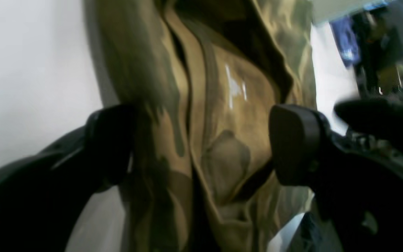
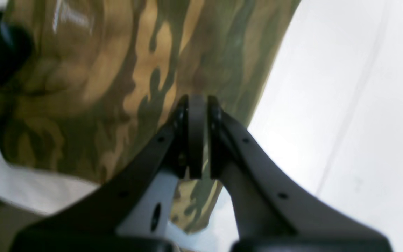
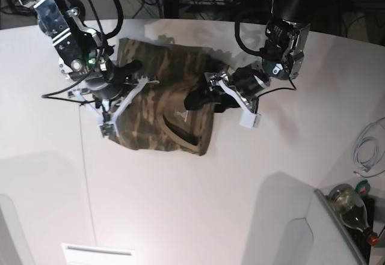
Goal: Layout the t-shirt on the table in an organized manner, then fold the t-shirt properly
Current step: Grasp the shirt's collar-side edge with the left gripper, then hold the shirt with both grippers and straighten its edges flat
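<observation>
Two arms over camouflage t-shirt, left fingers spread around collar, right fingers clenched

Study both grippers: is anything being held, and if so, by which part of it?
Nothing is held: the left gripper stands open over the t-shirt's neckline, and the right gripper is shut above the camouflage cloth.

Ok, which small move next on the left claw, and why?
I'd probably close the left claw lightly on the neckline edge. Its jaws stand open on either side of the t-shirt near the collar, and the neckline runs between them. The right claw is shut over the cloth, so it looks better left alone for now.
</observation>
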